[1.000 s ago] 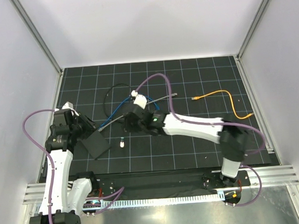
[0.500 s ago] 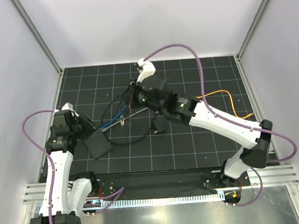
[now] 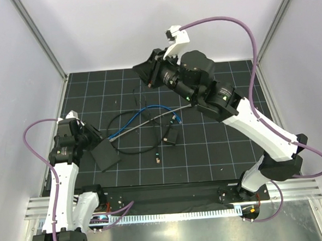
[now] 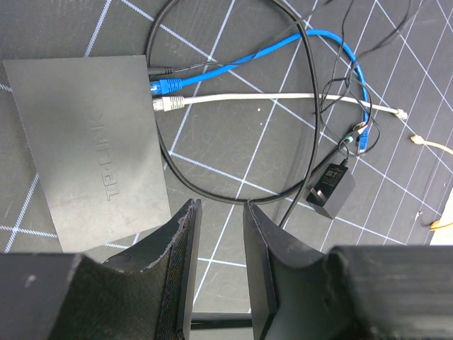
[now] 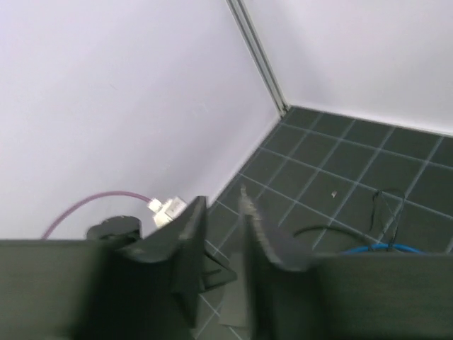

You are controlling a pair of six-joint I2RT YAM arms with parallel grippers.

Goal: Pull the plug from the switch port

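Top: switch (image 3: 104,155) flat on worktop (image 3: 217,150), front left.
Left wrist: left fingers (image 4: 185,241) slightly apart, empty; blue plug (image 4: 161,86) and white plug (image 4: 168,103) plugged into switch.
Right wrist: right fingers (image 5: 187,241) narrowly parted, empty, high above worktop.

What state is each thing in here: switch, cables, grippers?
switch: lying flat, cables in its ports.
blue cable: plugged into the switch.
white cable: plugged in beside the blue one.
black cable: seems plugged in at the same edge.
left gripper: partly open, empty, at the switch's edge.
right gripper: raised high, slightly open, empty.
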